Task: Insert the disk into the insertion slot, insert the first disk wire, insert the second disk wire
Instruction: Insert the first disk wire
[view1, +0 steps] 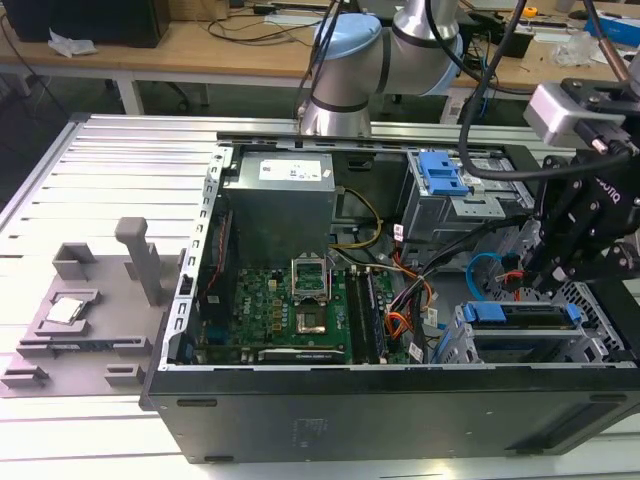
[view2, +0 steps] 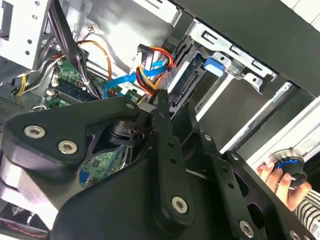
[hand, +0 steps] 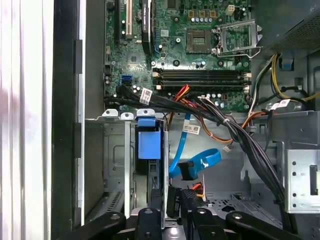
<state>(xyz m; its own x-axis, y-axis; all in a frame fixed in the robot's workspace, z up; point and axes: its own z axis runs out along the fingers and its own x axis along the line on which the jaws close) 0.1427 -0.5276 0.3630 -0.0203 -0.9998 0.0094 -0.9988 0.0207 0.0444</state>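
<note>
Already the disk (view1: 520, 314) sits in the drive cage (view1: 520, 348) at about four o'clock of the open computer case (view1: 400, 405) in the exterior view, with the gripper (view1: 538, 280) just beyond at twelve o'clock, apparently clamped on a black plug (hand: 175, 201) with red and yellow wires

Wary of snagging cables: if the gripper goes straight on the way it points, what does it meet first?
Most likely the metal floor of the case, beside the disk in the insertion slot; depth is unclear.
</note>
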